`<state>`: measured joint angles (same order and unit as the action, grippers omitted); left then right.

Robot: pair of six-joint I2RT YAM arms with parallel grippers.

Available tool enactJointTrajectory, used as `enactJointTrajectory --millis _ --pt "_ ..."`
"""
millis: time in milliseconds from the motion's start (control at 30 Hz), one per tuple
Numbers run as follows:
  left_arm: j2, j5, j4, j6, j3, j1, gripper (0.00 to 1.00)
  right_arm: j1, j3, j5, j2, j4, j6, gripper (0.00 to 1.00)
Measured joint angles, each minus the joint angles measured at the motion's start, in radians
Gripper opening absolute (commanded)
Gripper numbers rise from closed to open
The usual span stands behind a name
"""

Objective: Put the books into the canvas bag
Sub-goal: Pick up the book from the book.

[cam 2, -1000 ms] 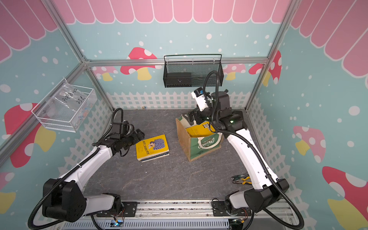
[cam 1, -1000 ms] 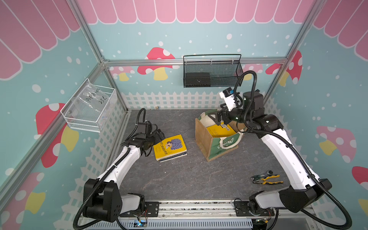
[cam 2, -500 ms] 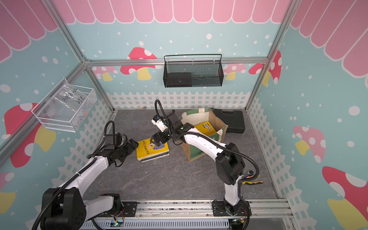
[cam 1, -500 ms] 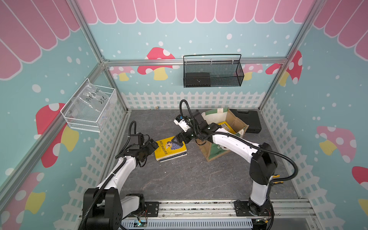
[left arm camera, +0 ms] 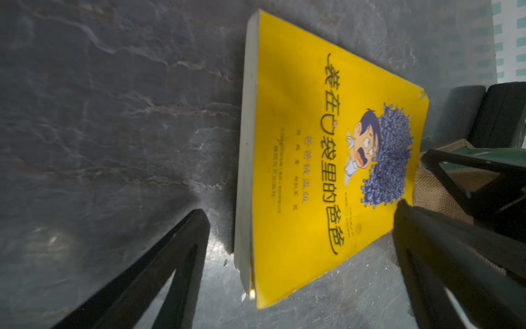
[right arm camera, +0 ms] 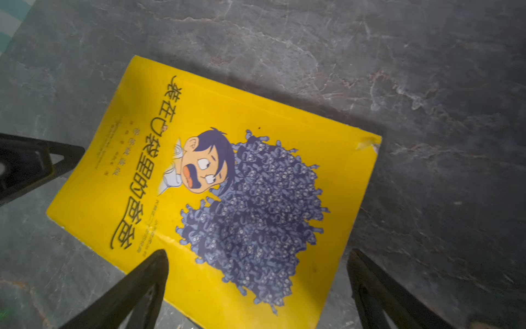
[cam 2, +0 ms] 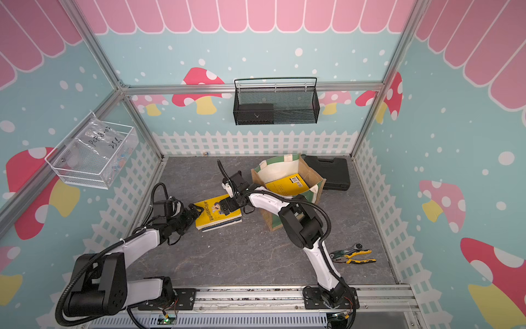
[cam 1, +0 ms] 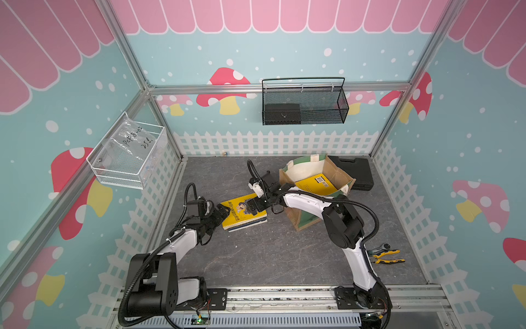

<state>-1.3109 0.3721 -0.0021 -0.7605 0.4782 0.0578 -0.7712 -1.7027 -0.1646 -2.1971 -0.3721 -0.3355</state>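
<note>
- The right gripper (right arm camera: 257, 255) hovers spread wide just above the yellow book (right arm camera: 227, 119), one finger over the cover.
- The left gripper (left arm camera: 300, 209), equally wide, straddles the book's opposite end.
- The bag (cam 1: 336, 178) stands just to the right of the right gripper.
- Likely light, floppy, slick-covered; lying flat on another book (cam 1: 252, 224), so pinch the stiffer spine edge once a corner lifts.

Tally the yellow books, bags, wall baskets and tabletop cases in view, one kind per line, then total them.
Yellow books: 2 (top book of the pile; packed book)
Bags: 1 (bag)
Baskets: 2 (white basket; black basket)
Cases: 1 (case)
Total: 6
</note>
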Motion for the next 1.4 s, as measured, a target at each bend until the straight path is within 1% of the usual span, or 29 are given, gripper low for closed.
enactJointTrajectory --millis 133,267,467,600,667,767,833,867,967,1067,1133,1267,1400 --pt "-0.061 0.027 0.095 -0.003 -0.009 0.000 0.99 0.019 0.000 0.005 -0.014 0.014 -0.010 1.00" --pt "-0.132 0.064 0.210 -0.011 -0.003 -0.003 0.99 0.032 -0.001 -0.023 -0.035 0.039 -0.008 0.99" --pt "-0.190 0.088 0.340 -0.034 -0.008 -0.007 0.98 0.035 -0.003 -0.092 -0.074 0.071 0.010 0.94" --pt "-0.191 0.090 0.373 -0.051 -0.026 -0.007 0.89 0.044 0.021 -0.138 -0.070 0.118 0.013 0.91" --pt "-0.189 0.092 0.375 -0.059 -0.031 -0.007 0.88 0.045 0.053 -0.152 -0.059 0.154 0.013 0.89" --pt "-0.186 0.093 0.364 -0.066 -0.032 -0.006 0.78 0.046 0.106 -0.175 -0.031 0.196 0.011 0.84" --pt "-0.182 0.091 0.348 -0.068 -0.037 -0.006 0.63 0.046 0.131 -0.187 -0.015 0.217 0.007 0.77" --pt "-0.179 0.090 0.338 -0.070 -0.039 -0.003 0.58 0.047 0.135 -0.188 -0.011 0.221 0.007 0.75" --pt "-0.153 0.087 0.306 -0.076 -0.047 -0.001 0.44 0.057 0.146 -0.196 -0.004 0.239 0.003 0.75" --pt "-0.095 0.079 0.260 -0.074 -0.048 -0.001 0.26 0.062 0.149 -0.199 -0.003 0.251 0.003 0.75" --pt "-0.032 0.069 0.231 -0.072 -0.048 -0.001 0.12 0.063 0.154 -0.204 -0.003 0.253 0.002 0.75" --pt "0.104 0.040 0.139 -0.055 -0.032 -0.002 0.00 0.056 0.159 -0.242 0.001 0.272 0.005 0.76" --pt "0.222 0.010 0.016 -0.016 0.004 -0.005 0.00 0.045 0.161 -0.276 0.015 0.296 0.006 0.76"
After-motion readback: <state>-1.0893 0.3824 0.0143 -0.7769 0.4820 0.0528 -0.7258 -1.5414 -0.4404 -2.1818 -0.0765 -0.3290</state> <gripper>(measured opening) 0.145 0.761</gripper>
